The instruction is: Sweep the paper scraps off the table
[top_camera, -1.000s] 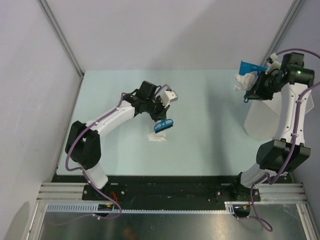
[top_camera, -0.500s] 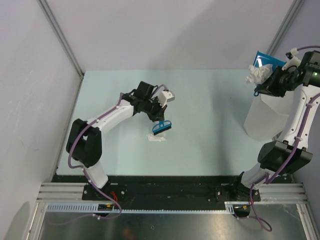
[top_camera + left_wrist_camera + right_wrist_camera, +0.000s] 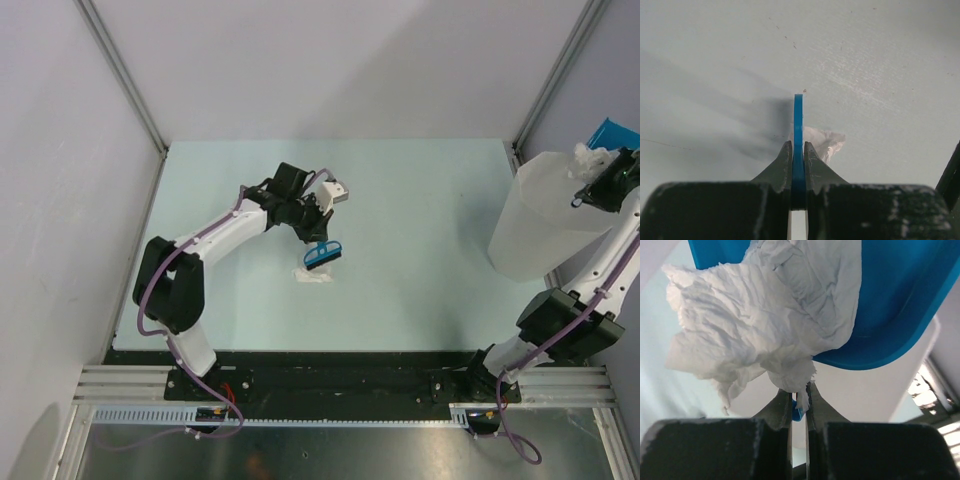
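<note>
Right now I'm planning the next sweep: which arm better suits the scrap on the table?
Left: left gripper holds the blue brush beside that scrap; right gripper holds the loaded dustpan at the bin.

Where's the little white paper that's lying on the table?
The paper scrap lies on the table, left of centre in the top view, right next to the blue brush that the left gripper holds.
</note>
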Controlling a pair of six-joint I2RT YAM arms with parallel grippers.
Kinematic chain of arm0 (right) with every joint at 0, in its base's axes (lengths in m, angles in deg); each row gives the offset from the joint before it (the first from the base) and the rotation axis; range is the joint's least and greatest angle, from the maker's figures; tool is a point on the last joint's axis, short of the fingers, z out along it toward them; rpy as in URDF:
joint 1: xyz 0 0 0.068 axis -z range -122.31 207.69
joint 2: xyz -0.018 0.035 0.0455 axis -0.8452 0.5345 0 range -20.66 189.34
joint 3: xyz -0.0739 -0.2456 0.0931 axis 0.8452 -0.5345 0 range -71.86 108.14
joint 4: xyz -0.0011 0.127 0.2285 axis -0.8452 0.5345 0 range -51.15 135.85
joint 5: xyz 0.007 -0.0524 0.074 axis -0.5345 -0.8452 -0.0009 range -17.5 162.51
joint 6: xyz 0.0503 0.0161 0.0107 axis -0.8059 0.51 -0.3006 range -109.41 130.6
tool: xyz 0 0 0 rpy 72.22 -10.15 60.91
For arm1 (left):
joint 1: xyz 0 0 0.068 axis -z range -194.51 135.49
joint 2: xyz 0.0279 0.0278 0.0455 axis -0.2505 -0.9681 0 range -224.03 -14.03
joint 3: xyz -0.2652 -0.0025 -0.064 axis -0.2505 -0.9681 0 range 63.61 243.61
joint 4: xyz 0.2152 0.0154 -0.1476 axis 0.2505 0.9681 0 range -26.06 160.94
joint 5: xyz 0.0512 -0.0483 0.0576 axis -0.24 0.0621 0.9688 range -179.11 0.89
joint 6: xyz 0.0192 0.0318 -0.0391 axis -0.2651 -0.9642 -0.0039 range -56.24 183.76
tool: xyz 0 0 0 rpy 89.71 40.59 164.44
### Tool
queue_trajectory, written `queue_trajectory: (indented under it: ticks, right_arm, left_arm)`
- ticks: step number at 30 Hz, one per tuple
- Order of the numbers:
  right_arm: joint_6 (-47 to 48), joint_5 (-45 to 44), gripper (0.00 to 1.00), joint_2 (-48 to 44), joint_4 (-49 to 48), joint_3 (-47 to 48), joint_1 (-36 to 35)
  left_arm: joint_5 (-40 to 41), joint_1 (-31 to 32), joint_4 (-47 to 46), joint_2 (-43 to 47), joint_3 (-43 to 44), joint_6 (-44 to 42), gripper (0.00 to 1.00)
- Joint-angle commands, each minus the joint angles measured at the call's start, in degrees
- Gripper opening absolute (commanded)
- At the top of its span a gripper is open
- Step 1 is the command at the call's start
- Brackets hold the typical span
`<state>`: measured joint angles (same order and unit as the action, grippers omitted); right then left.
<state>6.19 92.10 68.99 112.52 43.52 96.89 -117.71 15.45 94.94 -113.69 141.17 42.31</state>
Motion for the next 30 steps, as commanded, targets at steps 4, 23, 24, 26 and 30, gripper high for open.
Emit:
queue_trajectory:
  ticks: [4, 23, 24, 26, 30]
  right_arm:
    - [4.22, -27.31, 0.00, -4.12, -3.88, -3.48, -7.11]
    - [46.49, -87.88, 0.00, -19.24, -38.13, -28.45, -30.23]
    - [47.98, -88.23, 0.00, -19.68, -40.60, -28.27, -31.02]
    - [50.54, -89.20, 0.00, -20.39, -44.22, -27.14, -33.48]
    - [41.44, -87.63, 0.00, -18.37, -35.99, -15.84, -37.08]
  left_arm:
    - [0.74, -0.34, -0.68, 2.89, 0.13, -0.17, 0.00]
    - [-1.29, -0.34, -0.68, 7.02, 1.19, -0.08, 0.00]
    - [-1.28, -0.42, -0.68, 7.11, 1.10, -0.34, 0.00]
    - [-0.93, -0.34, -0.68, 7.11, 1.19, -0.34, 0.00]
    - [-0.23, -0.34, -0.77, 6.85, 1.45, -0.26, 0.00]
